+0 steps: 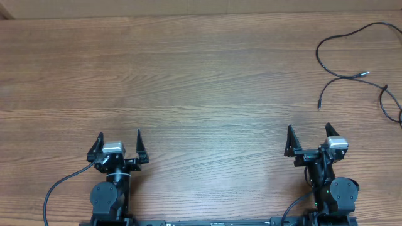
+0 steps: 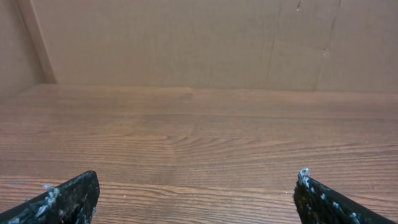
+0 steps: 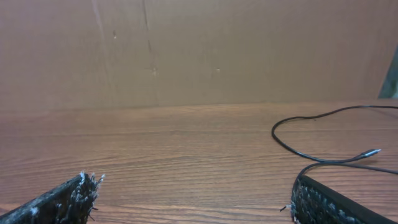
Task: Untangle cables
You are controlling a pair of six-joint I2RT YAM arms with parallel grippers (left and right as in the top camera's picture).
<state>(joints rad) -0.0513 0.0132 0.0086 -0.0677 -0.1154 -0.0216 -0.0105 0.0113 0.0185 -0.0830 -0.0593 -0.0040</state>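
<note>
overhead view: cables (image 1: 342,77) lie loosely looped at the far right of the table (image 1: 201,75), ahead of the right gripper (image 1: 308,127), untouched. left gripper (image 1: 119,133) sits well apart from them. both grippers' jaws stand wide apart, holding nothing.

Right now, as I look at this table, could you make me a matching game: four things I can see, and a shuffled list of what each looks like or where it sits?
Things:
1. cables
2. left gripper
3. right gripper
4. table

Descriptions:
A. brown wood grain
B. open, near the cords
C. thin, black, looping at the right edge
D. open, far from the cords

Pairs: 1-C, 2-D, 3-B, 4-A
</note>
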